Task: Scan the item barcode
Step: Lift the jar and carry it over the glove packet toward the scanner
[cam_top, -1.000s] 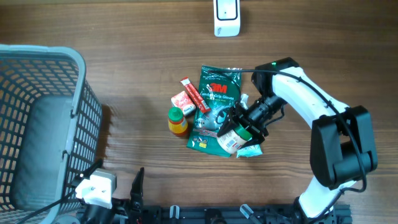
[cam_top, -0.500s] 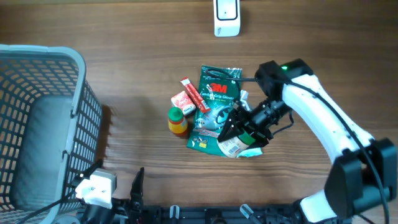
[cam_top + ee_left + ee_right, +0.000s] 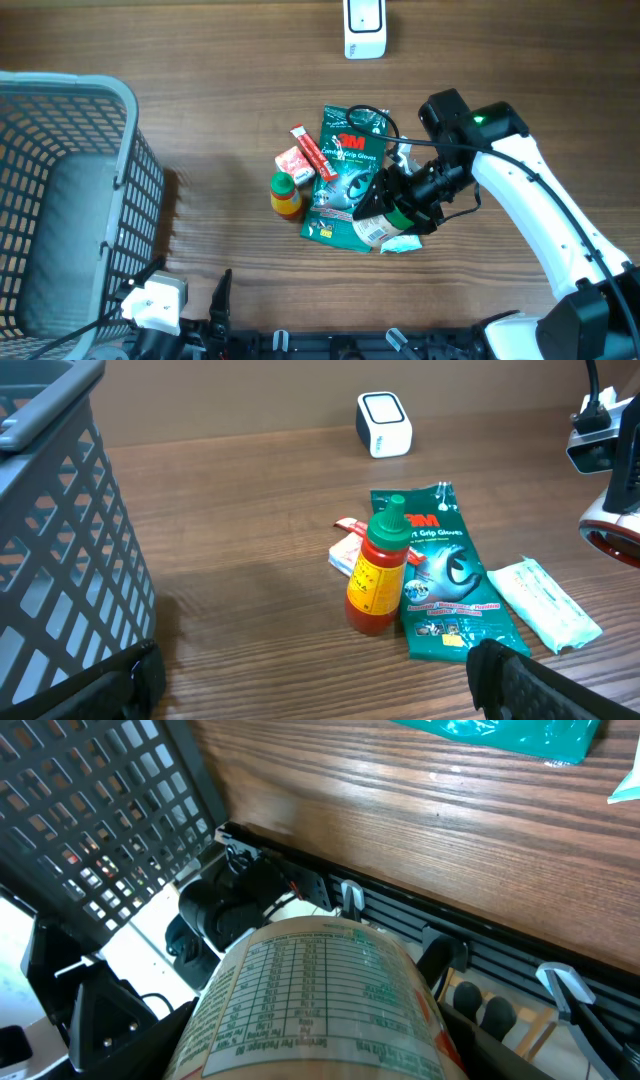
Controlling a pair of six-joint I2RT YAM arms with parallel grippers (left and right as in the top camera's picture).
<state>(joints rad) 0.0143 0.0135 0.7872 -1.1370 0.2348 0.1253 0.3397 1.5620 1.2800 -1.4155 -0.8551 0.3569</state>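
My right gripper (image 3: 388,212) is shut on a round jar (image 3: 376,226) with a white printed label and a green band, held on its side above the pile of goods. In the right wrist view the jar (image 3: 315,1005) fills the lower middle between the fingers of the right gripper (image 3: 315,1045), its nutrition table facing the camera. A barcode shows on it in the overhead view. The white scanner (image 3: 364,28) stands at the table's far edge, well away from the jar. My left gripper (image 3: 320,690) is open high over bare wood at the near edge, nothing between its fingers.
A green glove packet (image 3: 347,172), an orange sauce bottle (image 3: 286,195), a small red box (image 3: 292,161) and a red stick (image 3: 312,152) lie mid-table. A pale teal sachet (image 3: 402,243) lies under the jar. A grey mesh basket (image 3: 120,150) fills the left side.
The right arm has swung its elbow out to the right and risen, tilting the jar; the jar stays over the same spot. The left arm has not moved.
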